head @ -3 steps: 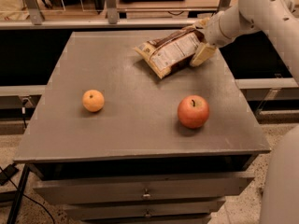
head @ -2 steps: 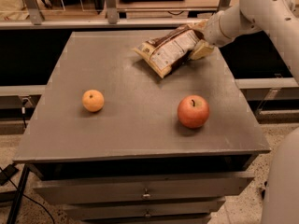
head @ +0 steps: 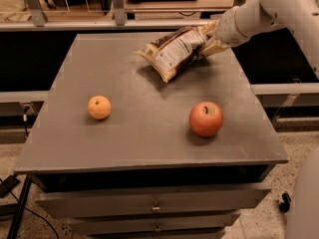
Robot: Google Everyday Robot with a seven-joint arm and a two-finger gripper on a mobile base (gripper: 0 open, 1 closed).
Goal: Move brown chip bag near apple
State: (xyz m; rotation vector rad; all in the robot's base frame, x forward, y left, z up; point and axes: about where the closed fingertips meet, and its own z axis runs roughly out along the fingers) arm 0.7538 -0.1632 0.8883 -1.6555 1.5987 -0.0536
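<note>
A brown chip bag (head: 173, 51) hangs over the far right part of a grey table (head: 144, 138), gripped at one end by the robot's gripper (head: 209, 40). The bag's long axis runs on a diagonal. Its held end is up at the far right, and its free, tan crimped end points down toward the left and the table's front. The white label panel faces upward and toward the room. A dark shadow on the tabletop just under the free end suggests the bag is lifted, though whether its lowest corner touches the surface cannot be told.

The gripper's cream-coloured fingers (head: 215, 47) are clamped narrow on the bag's right end, above the table's far right corner. The pale arm (head: 259, 11) reaches in from the upper right.

The apple (head: 206, 119) sits upright, stem up, on the near right part of the table. It is in front of the bag and apart from it, with bare tabletop between them. An orange (head: 99, 107) rests on the near left side, well apart from both the apple and the bag.

Under the tabletop, drawers (head: 154, 205) with small metal pulls face the room.
</note>
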